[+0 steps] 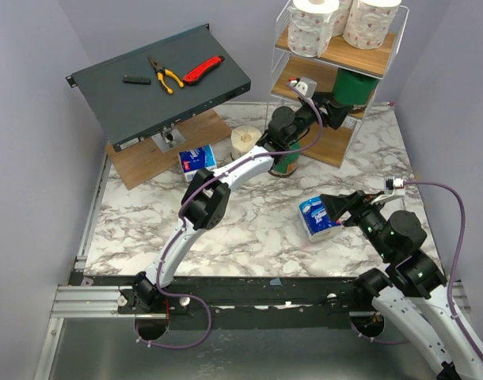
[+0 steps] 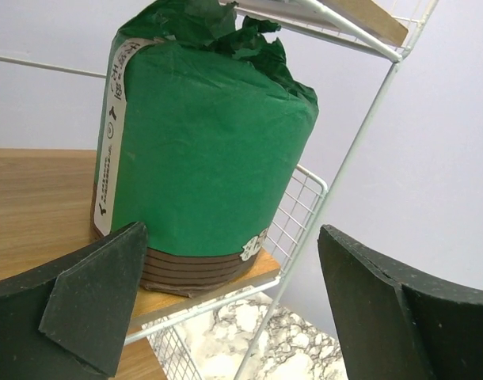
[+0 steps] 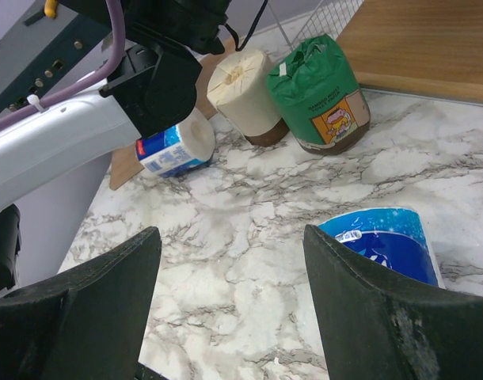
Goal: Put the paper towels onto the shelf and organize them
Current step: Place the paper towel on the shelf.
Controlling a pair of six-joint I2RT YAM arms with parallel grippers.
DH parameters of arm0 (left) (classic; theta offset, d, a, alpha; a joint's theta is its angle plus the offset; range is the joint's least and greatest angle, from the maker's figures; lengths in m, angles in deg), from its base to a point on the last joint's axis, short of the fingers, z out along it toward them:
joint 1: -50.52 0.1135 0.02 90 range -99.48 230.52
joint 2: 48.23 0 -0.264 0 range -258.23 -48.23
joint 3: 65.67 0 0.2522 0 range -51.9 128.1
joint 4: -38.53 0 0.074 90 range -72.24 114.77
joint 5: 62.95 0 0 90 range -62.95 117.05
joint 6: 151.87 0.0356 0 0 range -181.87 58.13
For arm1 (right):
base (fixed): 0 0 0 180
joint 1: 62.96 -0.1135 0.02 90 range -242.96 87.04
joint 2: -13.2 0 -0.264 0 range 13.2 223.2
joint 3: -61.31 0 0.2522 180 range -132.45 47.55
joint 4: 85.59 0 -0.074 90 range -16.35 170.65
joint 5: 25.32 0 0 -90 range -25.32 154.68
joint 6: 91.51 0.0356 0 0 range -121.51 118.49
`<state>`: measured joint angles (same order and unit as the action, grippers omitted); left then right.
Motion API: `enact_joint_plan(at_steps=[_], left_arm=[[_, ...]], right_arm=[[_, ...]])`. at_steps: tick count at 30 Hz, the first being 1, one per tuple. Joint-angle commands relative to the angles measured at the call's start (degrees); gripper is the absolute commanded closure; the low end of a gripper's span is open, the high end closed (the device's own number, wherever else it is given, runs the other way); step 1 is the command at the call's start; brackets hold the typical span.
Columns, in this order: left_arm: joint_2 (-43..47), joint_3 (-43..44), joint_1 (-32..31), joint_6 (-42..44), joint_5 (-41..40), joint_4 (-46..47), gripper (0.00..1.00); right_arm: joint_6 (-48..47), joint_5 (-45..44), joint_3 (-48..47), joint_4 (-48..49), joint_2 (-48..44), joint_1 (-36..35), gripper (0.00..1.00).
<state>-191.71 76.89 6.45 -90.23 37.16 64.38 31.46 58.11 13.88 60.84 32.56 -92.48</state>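
The shelf (image 1: 336,52) stands at the back right; three white paper towels with pink print (image 1: 313,24) sit on its top board. A green-wrapped roll (image 2: 202,150) stands upright on the middle board (image 2: 36,198). My left gripper (image 2: 233,309) is open just in front of that roll, touching nothing. On the table are another green roll (image 3: 325,95), a cream roll (image 3: 241,95) and a blue-and-white pack (image 3: 174,146). My right gripper (image 3: 233,309) is open and empty over bare marble. A second blue pack (image 3: 384,241) lies just outside its right finger.
A slanted dark grey metal box (image 1: 158,79) at the back left carries pliers (image 1: 164,75) and a red knife (image 1: 202,70). A flat wooden board (image 1: 146,154) lies under it. The left arm (image 1: 226,174) stretches across the table's middle toward the shelf.
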Motion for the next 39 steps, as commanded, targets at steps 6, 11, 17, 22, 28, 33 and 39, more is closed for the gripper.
enact_joint_plan(at_steps=[6, 11, 17, 22, 28, 33, 39], left_arm=[[12.62, -13.11, -0.55, 3.88, -0.99, 7.96, 0.07], [21.17, -25.10, -0.49, 6.35, -2.59, 12.60, 0.05], [34.67, -44.58, -2.13, 10.11, -14.59, 16.75, 0.06], [46.70, -61.44, -4.97, 13.29, -25.88, 16.08, 0.06], [63.34, -75.00, -7.97, 14.31, -38.13, 3.88, 0.05], [72.80, -80.40, -11.60, 9.58, -50.77, -17.92, 0.02], [85.87, -91.22, -12.96, -2.65, -49.93, -34.27, 0.01]], right_arm=[[0.11, -0.95, -0.25, -1.02, -1.04, 0.25, 0.25], [0.03, -1.15, -0.35, -1.28, -0.90, 0.31, 0.25], [0.24, -1.95, 0.08, -0.68, -1.11, 0.26, 0.25], [0.08, -2.40, -0.44, -0.75, 0.21, 0.29, 0.25], [1.06, -5.55, -0.39, -0.15, 1.90, 0.27, 0.25], [3.84, -6.00, -1.00, 1.11, 8.63, 0.25, 0.25], [4.31, -2.79, -3.95, 5.37, 22.99, 0.21, 0.33]])
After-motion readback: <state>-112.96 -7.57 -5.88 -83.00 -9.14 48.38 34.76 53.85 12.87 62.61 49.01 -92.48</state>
